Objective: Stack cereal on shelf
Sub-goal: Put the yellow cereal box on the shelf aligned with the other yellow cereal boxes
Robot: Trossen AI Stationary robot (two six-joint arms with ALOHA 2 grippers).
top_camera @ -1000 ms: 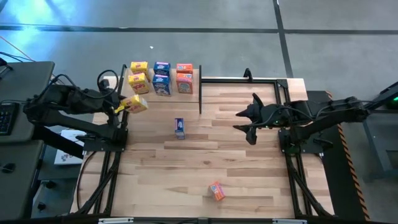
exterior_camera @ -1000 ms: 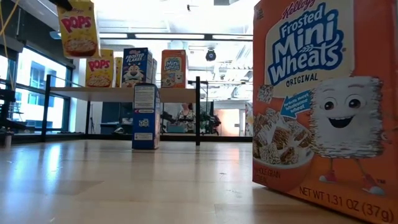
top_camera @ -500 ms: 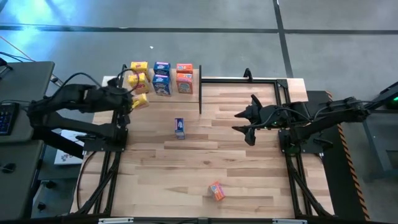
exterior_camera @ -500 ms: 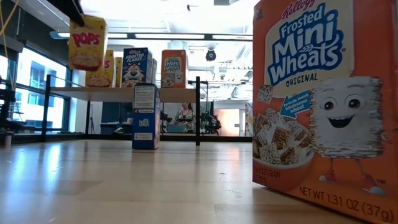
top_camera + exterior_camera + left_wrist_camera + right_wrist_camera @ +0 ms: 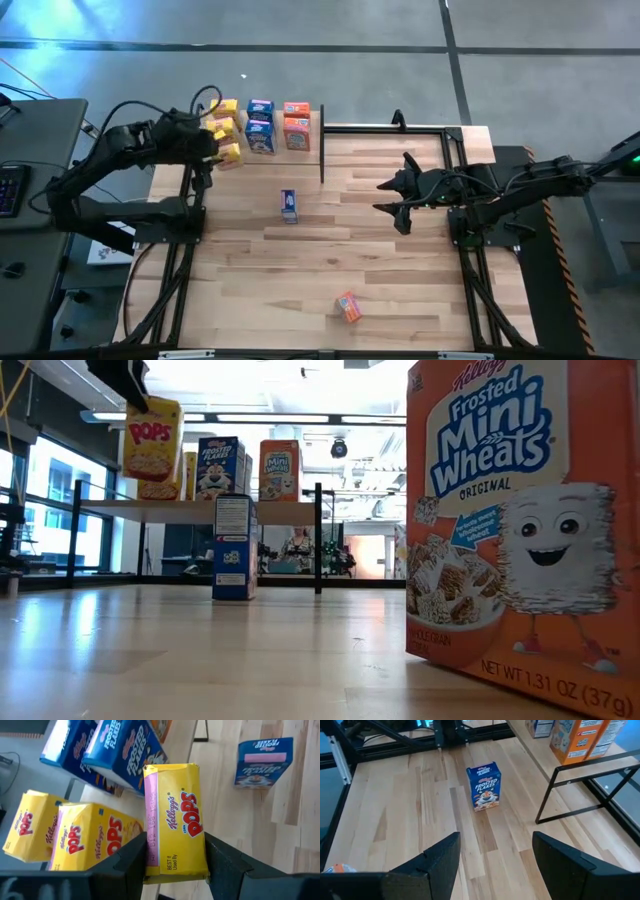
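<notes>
Reaching over the shelf (image 5: 312,125) at its near left corner, the left pincer (image 5: 175,855) clamps a yellow Pops box (image 5: 174,822) beside two yellow boxes (image 5: 222,118) already standing there with two blue boxes (image 5: 260,125) and two orange boxes (image 5: 296,124). Right of the shelf, the right pincer (image 5: 495,855) hangs spread above the worktop (image 5: 400,270).

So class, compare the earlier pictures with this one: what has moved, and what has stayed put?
The left gripper, shut on a yellow cereal box, has carried it from the table's edge up toward the shelf, close to the yellow boxes there. Unchanged: the right gripper waiting open over the table, the blue box and the orange box on the table.
</notes>
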